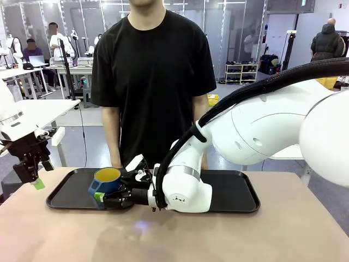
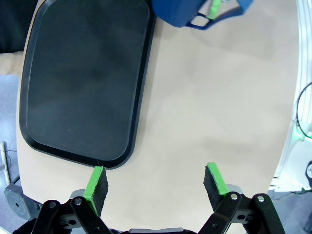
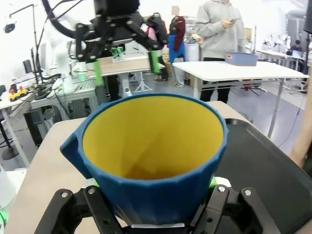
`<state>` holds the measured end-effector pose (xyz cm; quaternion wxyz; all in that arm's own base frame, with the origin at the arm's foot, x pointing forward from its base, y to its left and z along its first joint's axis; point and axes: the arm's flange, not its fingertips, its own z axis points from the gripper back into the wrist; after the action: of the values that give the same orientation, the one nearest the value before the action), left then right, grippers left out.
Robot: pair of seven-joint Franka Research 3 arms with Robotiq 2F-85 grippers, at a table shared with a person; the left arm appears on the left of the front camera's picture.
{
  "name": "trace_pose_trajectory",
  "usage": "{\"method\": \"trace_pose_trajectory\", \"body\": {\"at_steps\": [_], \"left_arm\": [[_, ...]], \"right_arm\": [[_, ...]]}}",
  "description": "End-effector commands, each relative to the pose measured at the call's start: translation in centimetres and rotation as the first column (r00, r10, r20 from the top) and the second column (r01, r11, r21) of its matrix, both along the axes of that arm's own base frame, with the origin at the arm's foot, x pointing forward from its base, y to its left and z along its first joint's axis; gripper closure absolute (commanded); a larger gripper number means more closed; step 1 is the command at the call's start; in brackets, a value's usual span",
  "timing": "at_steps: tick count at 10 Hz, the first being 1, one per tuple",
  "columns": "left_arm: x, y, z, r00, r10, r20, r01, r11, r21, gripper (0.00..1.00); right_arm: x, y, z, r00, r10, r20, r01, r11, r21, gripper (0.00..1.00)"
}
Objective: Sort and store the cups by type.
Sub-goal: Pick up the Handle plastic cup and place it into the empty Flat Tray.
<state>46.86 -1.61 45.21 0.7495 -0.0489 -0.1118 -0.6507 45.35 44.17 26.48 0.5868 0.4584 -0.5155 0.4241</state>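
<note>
The right gripper (image 1: 106,197) is clamped on the dark-blue mug (image 1: 105,182), held upright just above the near edge of the left black tray (image 1: 65,191). The mug is not yet set down. The left gripper (image 1: 34,173) hovers beside that tray, jaws apart and empty.

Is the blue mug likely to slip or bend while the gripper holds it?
The blue mug looks rigid, so it probably will not bend. Its faceted wall tapers downward between the right gripper pads, so it might creep upward. It looks empty, so likely light.
</note>
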Motion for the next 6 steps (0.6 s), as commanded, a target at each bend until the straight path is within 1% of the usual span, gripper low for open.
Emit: {"method": "trace_pose_trajectory", "body": {"at_steps": [1, 2, 3, 6], "left_arm": [[0.1, 0.1, 0.1, 1.000, 0.006, 0.012, -0.007, 1.000, 0.007, 0.00], [0.1, 0.1, 0.1, 1.000, 0.006, 0.012, -0.007, 1.000, 0.007, 0.00], [0.1, 0.1, 0.1, 1.000, 0.006, 0.012, -0.007, 1.000, 0.007, 0.00], [0.1, 0.1, 0.1, 1.000, 0.006, 0.012, -0.007, 1.000, 0.007, 0.00]], "right_arm": [[0.2, 1.3, -1.6, 0.995, -0.079, 0.053, 0.081, 0.996, -0.023, 0.20], [0.6, 1.5, -1.9, 0.992, -0.114, 0.055, 0.116, 0.992, -0.044, 0.20], [0.9, 1.8, -2.2, 0.993, -0.107, 0.042, 0.109, 0.993, -0.037, 0.20], [1.6, 2.5, -3.3, 0.988, -0.154, 0.032, 0.156, 0.986, -0.059, 0.20]]}}
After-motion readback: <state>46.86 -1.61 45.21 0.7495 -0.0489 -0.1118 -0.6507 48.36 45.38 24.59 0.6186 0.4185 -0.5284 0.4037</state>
